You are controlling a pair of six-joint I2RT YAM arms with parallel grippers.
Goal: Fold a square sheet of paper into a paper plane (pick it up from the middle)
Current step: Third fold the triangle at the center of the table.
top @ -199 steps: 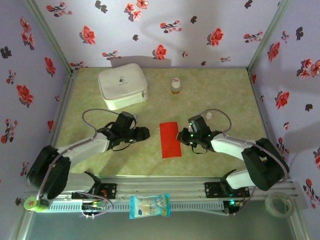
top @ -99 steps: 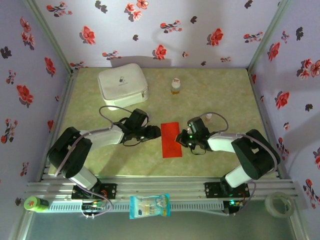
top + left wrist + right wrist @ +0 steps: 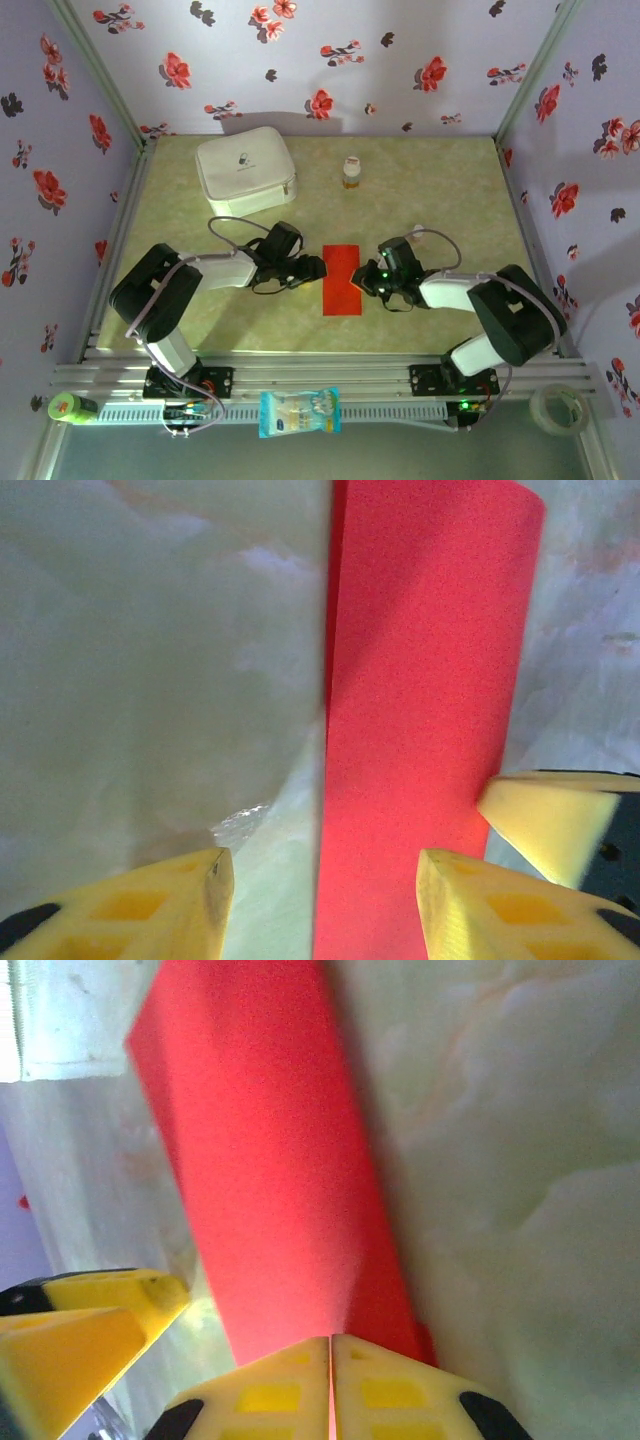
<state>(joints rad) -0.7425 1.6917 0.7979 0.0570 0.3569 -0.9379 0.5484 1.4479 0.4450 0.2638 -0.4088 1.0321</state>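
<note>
Paper (image 3: 341, 279) lies between both grippers, long axis crosswise to their fingers. Right gripper (image 3: 331, 1390) pinches its near edge. Left gripper (image 3: 320, 905), half spread, straddles the opposite edge.

The sheet of paper (image 3: 341, 280) is lying mid-table (image 3: 450, 190), with the left gripper (image 3: 312, 268) just left and the right gripper (image 3: 362, 283) at its right edge. The zip case (image 3: 245, 172) is sitting far-left, and the bottle (image 3: 350, 173) is standing far behind the sheet.

The left arm (image 3: 215, 270) and right arm (image 3: 450, 292) are wearing white shells between bulky black joints. Thin grey cables (image 3: 235, 222) are looping over each wrist, and a green light (image 3: 383, 267) is glowing on the right one. The left claw (image 3: 320, 880) and right claw (image 3: 330, 1345) are showing yellow wedge-shaped fingers (image 3: 150, 910) with recessed square pockets.
</note>
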